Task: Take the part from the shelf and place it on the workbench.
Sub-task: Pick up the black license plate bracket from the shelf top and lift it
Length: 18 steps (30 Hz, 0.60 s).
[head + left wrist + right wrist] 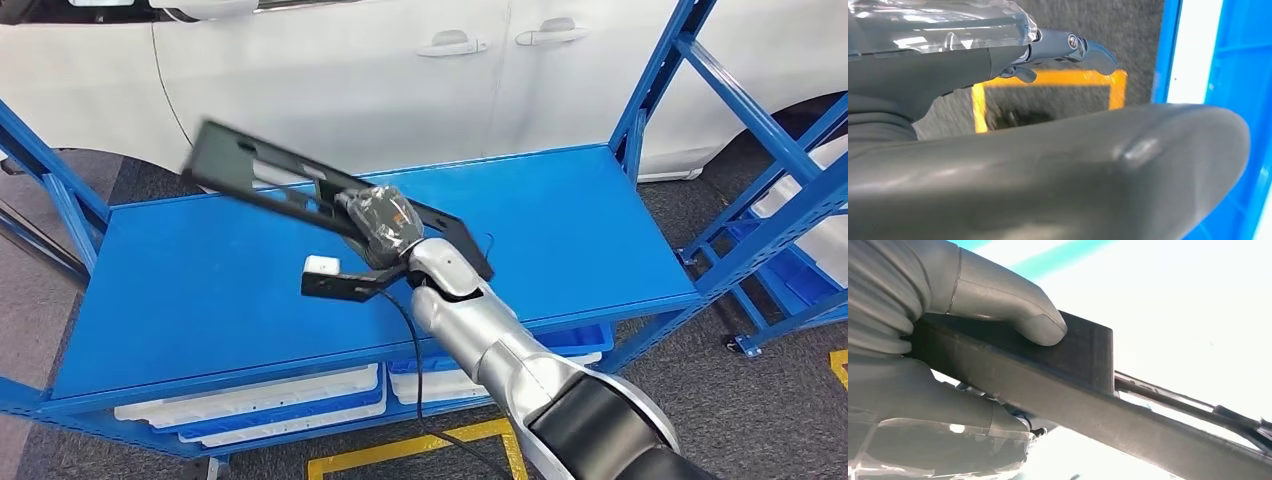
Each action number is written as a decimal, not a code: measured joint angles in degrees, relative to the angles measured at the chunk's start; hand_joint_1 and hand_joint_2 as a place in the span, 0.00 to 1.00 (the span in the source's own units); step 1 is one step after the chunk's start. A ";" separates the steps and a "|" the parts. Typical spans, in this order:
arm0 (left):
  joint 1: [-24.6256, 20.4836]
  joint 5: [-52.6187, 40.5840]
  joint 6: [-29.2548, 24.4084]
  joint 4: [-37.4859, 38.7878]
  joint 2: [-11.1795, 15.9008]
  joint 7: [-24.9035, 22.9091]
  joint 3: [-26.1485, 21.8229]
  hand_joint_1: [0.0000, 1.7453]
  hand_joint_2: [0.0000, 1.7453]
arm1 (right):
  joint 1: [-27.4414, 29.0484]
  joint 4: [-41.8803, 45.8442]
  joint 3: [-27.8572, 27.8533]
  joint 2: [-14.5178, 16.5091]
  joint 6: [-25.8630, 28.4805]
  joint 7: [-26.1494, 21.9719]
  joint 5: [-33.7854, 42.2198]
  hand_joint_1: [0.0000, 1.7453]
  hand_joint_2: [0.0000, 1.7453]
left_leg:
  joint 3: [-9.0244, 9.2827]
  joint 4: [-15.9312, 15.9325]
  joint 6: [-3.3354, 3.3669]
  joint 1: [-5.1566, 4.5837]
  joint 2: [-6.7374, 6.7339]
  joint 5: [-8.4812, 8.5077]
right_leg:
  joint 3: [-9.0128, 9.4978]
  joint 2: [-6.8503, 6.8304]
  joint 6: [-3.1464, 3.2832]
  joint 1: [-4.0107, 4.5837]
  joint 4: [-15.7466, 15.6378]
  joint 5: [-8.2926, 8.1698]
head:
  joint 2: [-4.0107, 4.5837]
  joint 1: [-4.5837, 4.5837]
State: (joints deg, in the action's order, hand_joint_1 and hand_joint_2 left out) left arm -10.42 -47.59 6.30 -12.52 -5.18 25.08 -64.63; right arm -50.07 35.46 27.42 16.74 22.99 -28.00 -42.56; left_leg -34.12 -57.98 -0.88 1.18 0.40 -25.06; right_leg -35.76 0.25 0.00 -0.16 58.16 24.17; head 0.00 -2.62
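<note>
The right hand (385, 225) grips a long black part (250, 165), a flat frame-like bracket, and holds it in the air above the blue bench (600, 230). The part slants from its far left end, over the left half of the bench, down to the right past the hand to a tip near the bench's middle. Motion blur smears the left end, so its outline there is hard to make out. The hand and its clear plastic wrap cover the middle of the part, and whether the lower tip touches the bench cannot be told.

In the right wrist view, the thumb (1018, 305) presses on one face of the part (1088, 405) and the other fingers (948, 415) wrap under the opposite face, so the hold is closed tight. The far end of the part runs out of that picture, and the background is washed out to white.

The silver right arm (490, 340) comes in from the near right, its lower section cut off by the picture's edge. A black bracket with a small white block (322, 265) sticks out from the wrist toward the left.

The left hand (1048, 165) hangs over grey carpet and a yellow floor line (1058, 77). Its thumb fills most of that view, blurred and close; one dark finger (1088, 50) points straight out, and nothing is seen in the hand. Whether the remaining fingers are spread or curled cannot be told.

Under the bench top lie white and blue trays (260, 405), partly hidden by its front edge. A white car (400, 70) stands behind the bench, cut off at the top.
</note>
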 joint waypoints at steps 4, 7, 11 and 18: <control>1.52 2.50 0.70 0.00 0.30 1.32 -1.22 0.00 0.00 | 8.95 33.04 -8.92 -4.02 -21.01 -6.83 48.27 1.00 1.00 | -3.26 -8.00 -0.63 0.16 -0.16 -5.07 | 0.97 -1.11 1.26 -0.12 -0.91 0.14 | 0.00 0.00; 3.05 3.09 0.94 0.00 0.68 1.92 -1.85 0.00 0.00 | 16.36 51.21 -12.40 -7.23 -37.62 -6.69 63.05 1.00 1.00 | -6.88 -16.36 -0.83 0.19 -0.18 -7.75 | 1.30 -1.12 1.56 0.07 -0.85 0.52 | 0.00 -0.01; 3.36 3.28 0.79 0.00 1.38 2.27 -2.38 0.00 0.00 | 24.50 64.55 -13.19 -9.06 -47.05 -8.31 62.51 1.00 1.00 | -1.22 -4.79 -0.24 0.08 -0.18 -1.16 | 2.20 -0.12 1.00 0.13 -0.34 1.43 | 0.00 -0.01; 3.01 3.33 0.04 0.00 1.52 2.55 -2.52 0.00 0.00 | 30.11 70.46 -10.62 -10.56 -56.00 -6.75 68.03 1.00 1.00 | 1.02 0.12 1.80 0.17 -0.20 -0.30 | 0.74 0.18 -1.14 0.08 3.25 4.22 | 0.00 0.00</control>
State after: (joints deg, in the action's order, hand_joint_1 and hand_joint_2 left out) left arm -7.42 -44.26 6.33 -12.52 -3.66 27.63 -67.15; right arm -19.96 105.91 16.80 6.18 -33.01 -34.74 25.47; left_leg -33.10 -57.86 0.92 1.35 0.20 -25.37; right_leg -35.01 0.43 -1.14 -0.07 61.41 28.39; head 0.00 -2.62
